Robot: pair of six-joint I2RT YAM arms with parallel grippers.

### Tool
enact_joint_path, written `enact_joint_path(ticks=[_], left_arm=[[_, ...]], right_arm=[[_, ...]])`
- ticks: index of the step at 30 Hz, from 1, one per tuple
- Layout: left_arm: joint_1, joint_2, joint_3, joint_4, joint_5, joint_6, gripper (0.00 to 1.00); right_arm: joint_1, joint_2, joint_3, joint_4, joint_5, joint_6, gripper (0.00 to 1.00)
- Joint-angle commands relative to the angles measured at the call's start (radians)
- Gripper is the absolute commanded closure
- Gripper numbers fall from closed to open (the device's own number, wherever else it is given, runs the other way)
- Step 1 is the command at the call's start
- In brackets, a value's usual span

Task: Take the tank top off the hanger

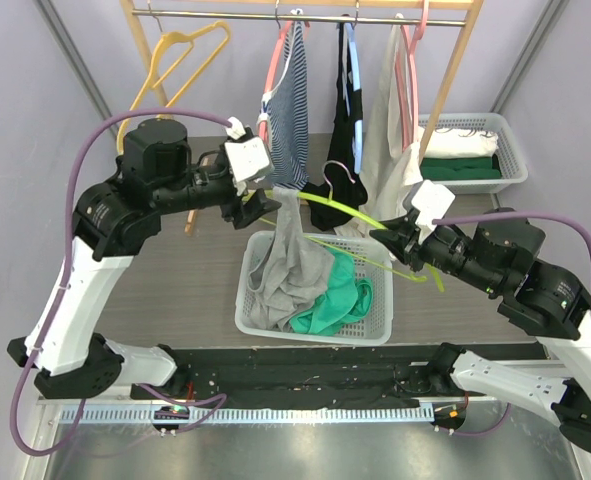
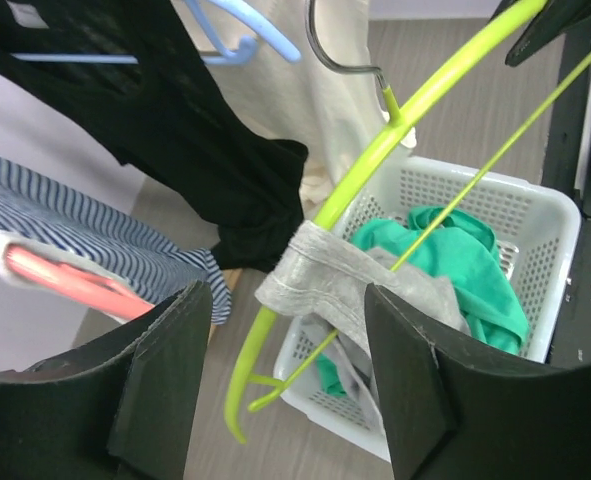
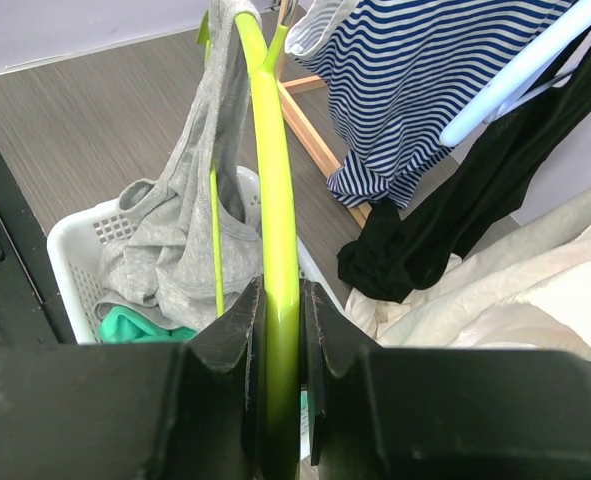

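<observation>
A lime-green hanger (image 1: 345, 208) is held tilted over a white basket (image 1: 275, 328). My right gripper (image 1: 395, 240) is shut on the hanger's right arm, and the wrist view shows its jaws (image 3: 278, 290) clamped on the green bar (image 3: 275, 180). A grey tank top (image 1: 290, 250) hangs by one strap from the hanger's left end and drapes into the basket. My left gripper (image 1: 258, 205) is open and empty, just left of that end. In its wrist view the strap (image 2: 335, 280) wraps the hanger (image 2: 375, 155) between the spread fingers (image 2: 285, 295).
A green garment (image 1: 335, 298) lies in the basket. Behind it, a wooden rail (image 1: 305, 14) carries an empty yellow hanger (image 1: 175, 60), a striped top (image 1: 287, 110), a black garment (image 1: 343, 150) and a cream garment (image 1: 390, 130). A second white basket (image 1: 475, 150) of folded clothes stands back right.
</observation>
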State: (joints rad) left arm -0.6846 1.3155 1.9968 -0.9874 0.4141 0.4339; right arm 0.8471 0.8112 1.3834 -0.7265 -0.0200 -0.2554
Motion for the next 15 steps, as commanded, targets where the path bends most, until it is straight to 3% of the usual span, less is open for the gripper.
enact_joint_path(ticks=[1, 3, 7, 15], left_arm=[[0.005, 0.008, -0.021, -0.008, 0.037, 0.016, 0.3], [0.005, 0.014, -0.027, -0.008, 0.046, 0.014, 0.25], [0.005, 0.025, -0.027, 0.0, 0.043, 0.006, 0.25], [0.005, 0.037, -0.038, 0.021, 0.025, 0.002, 0.35]], right_arm=[[0.001, -0.01, 0.035, 0.067, 0.003, 0.011, 0.99], [0.001, -0.01, 0.04, 0.067, 0.0, 0.011, 0.99], [0.001, -0.007, 0.045, 0.067, -0.011, 0.013, 0.99], [0.001, -0.009, 0.057, 0.07, -0.037, 0.022, 0.99]])
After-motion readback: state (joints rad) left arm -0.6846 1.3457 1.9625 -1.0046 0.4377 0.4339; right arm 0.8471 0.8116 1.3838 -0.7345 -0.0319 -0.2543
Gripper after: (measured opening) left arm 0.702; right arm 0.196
